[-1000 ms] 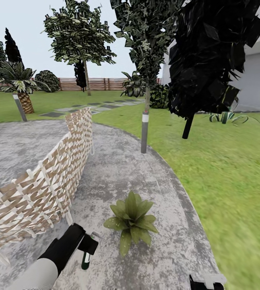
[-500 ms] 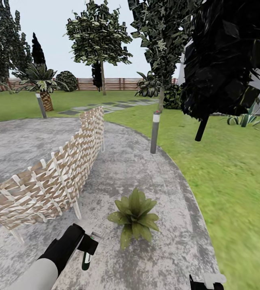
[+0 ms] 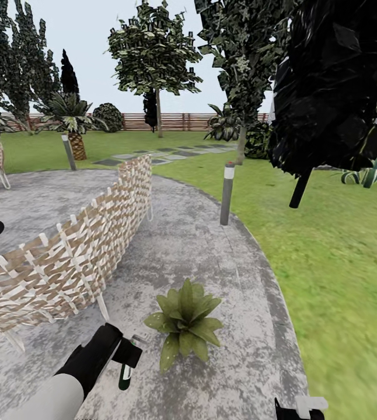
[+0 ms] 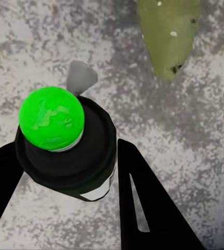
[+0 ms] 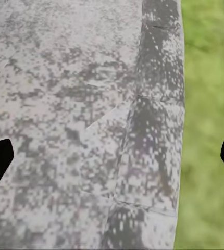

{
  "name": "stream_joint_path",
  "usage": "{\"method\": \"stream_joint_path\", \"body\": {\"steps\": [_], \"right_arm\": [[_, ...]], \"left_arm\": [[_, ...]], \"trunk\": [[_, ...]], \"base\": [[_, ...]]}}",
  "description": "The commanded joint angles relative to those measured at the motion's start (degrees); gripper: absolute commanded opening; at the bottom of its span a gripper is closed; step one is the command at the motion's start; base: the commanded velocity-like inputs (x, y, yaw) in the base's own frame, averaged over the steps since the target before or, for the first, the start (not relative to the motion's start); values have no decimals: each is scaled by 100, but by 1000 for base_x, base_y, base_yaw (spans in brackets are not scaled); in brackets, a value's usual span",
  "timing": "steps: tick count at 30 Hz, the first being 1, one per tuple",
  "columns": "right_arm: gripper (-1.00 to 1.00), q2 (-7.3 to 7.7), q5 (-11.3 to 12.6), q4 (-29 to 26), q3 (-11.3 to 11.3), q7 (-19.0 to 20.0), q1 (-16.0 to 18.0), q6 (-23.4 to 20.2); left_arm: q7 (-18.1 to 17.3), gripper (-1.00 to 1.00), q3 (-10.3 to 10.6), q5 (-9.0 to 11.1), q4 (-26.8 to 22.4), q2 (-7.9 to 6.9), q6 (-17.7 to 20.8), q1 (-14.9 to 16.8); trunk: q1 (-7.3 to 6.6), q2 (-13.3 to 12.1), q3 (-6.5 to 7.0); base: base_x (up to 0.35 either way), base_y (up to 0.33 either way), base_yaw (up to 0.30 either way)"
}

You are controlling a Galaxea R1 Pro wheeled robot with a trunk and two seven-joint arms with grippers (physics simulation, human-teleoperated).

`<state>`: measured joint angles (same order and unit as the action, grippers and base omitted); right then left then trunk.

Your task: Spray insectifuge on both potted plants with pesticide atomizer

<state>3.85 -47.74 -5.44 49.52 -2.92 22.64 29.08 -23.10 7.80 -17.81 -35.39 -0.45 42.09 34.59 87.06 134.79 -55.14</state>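
the left end effector (image 3: 125, 357) is clamped on the pesticide atomizer (image 3: 125, 376), which hangs body-down over the paved patio (image 3: 223, 262) with its green-spotted head (image 4: 52, 119) between the fingers. the potted plant (image 3: 184, 322) stands just beside it, toward the patio's grass-side edge, so the left arm is nearer. the right end effector (image 3: 300, 408) is spread wide, holding nothing, above the patio's rim.

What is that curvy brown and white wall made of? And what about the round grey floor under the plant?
The curved brown-and-white screen looks like woven wicker or rattan: flat strips cross over and under each other, with gaps between them. It could also be plastic weave. The round grey mottled patio looks like rough, matte stone or concrete: it is speckled light and dark, and a darker edging band shows joint lines beside the grass.
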Motion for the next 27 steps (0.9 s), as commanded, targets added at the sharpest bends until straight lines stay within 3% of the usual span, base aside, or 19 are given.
{"method": "stream_joint_path", "body": {"steps": [1,5,8,11,18,27], "right_arm": [[100,2,-60,10,31,-29,4,19],[100,2,-60,16,31,-26,4,19],[100,2,-60,16,31,-26,4,19],[100,2,-60,16,31,-27,4,19],[100,2,-60,16,31,-33,4,19],[100,2,-60,16,31,-33,4,19]], "left_arm": [[-51,-100,6,-47,-10,-19,21,4],[-54,-100,-29,-32,-20,-33,25,4],[-55,-100,-315,-27,-28,-9,2,4],[-68,-100,-395,-20,-37,-5,-29,4],[-77,-100,-352,-28,-21,46,-165,4],[-66,-100,-372,-27,-20,37,-174,4]], "trunk": [[0,2,-6],[0,2,-6],[0,2,-6],[0,2,-6],[0,2,-6],[0,2,-6]], "base": [[49,-129,259],[11,-29,272],[1,-3,274],[0,0,152],[0,0,13],[104,-152,0]]}}
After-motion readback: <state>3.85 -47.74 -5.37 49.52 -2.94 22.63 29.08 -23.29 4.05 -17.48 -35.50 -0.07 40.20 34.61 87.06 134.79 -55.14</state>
